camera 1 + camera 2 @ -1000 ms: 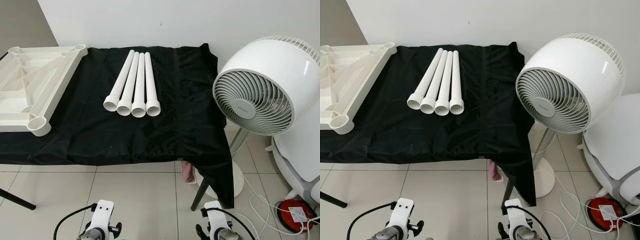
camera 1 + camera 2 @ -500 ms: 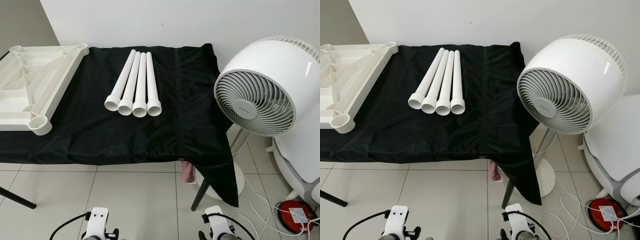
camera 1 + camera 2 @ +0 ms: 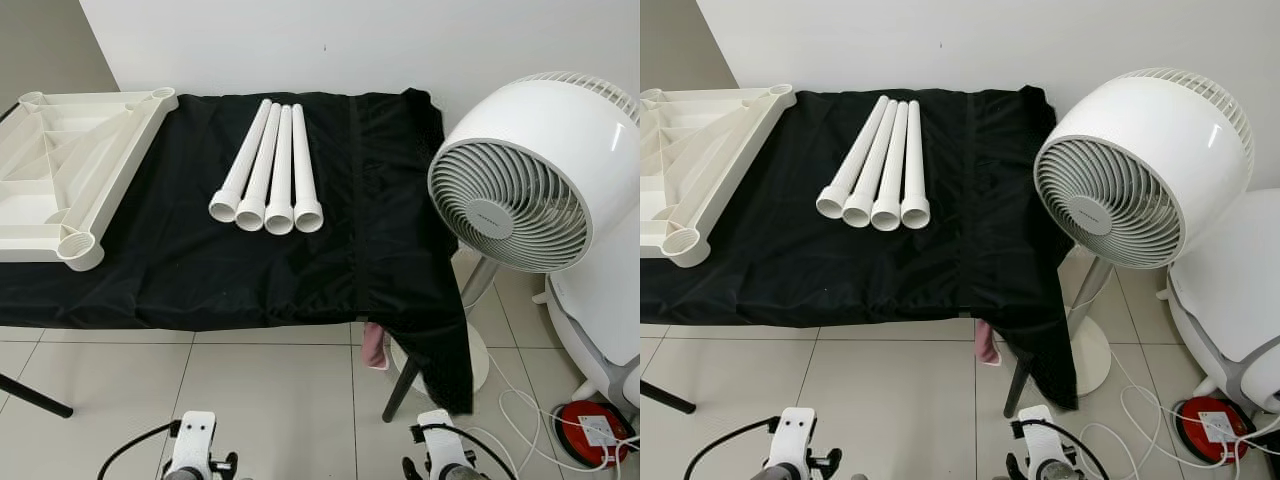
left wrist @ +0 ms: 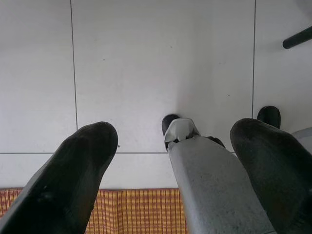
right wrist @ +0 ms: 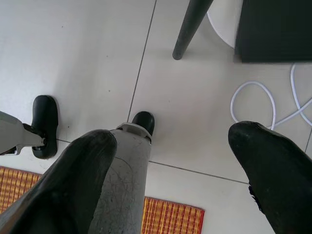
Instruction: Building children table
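Both arms are held low, wrists seen at the bottom edge of the head views. The left gripper and the right gripper are pointed downward, black fingers spread wide apart, nothing held between them.

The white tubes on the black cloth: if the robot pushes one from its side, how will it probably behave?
The four white tubes are round and smooth, so a pushed one would likely roll. They look hollow at their open ends, so probably light. They touch side by side, so neighbours may move too on the black cloth.
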Controlling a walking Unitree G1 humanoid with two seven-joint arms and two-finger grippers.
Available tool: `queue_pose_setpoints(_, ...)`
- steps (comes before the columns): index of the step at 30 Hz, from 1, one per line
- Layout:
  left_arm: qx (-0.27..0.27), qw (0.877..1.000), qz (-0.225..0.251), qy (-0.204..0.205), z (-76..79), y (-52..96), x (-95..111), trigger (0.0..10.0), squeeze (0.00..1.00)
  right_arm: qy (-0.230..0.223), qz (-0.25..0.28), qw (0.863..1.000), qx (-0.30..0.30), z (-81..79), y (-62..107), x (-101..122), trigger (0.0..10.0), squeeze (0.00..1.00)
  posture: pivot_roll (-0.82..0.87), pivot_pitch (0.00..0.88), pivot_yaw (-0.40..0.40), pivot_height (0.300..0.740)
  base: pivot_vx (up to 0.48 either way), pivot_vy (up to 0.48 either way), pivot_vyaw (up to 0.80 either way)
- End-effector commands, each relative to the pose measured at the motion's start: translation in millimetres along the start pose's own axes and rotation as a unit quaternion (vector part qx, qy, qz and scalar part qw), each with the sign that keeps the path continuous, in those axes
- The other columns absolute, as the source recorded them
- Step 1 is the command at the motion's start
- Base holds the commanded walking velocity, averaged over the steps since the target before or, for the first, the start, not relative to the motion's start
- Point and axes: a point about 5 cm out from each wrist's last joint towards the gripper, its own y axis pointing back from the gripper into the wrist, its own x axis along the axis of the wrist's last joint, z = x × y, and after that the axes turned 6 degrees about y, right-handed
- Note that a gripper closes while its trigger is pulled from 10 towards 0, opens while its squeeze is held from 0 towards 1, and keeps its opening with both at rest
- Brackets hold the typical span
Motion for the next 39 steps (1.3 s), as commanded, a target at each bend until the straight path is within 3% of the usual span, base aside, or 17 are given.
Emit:
queue_pose_setpoints(1, 0.023, 1.0, -0.008, 0.01, -4.1, 1.2, -4.5, 10.0, 0.0, -0.003, 0.0, 1.0, 0.002, -2.5, -0.4, 0.7, 10.0, 0.0, -0.08, 0.0, 0.085, 0.74, 0.0, 0.0, 0.0)
queue_pose_setpoints(39, 0.027, 0.999, -0.015, 0.011, -3.6, 0.1, -2.7, 10.0, 0.0, 0.004, 0.003, 1.0, 0.001, -2.0, -1.3, 4.4, 10.0, 0.0, -0.09, 0.0, 0.085, 0.74, 0.0, 0.0, 0.0)
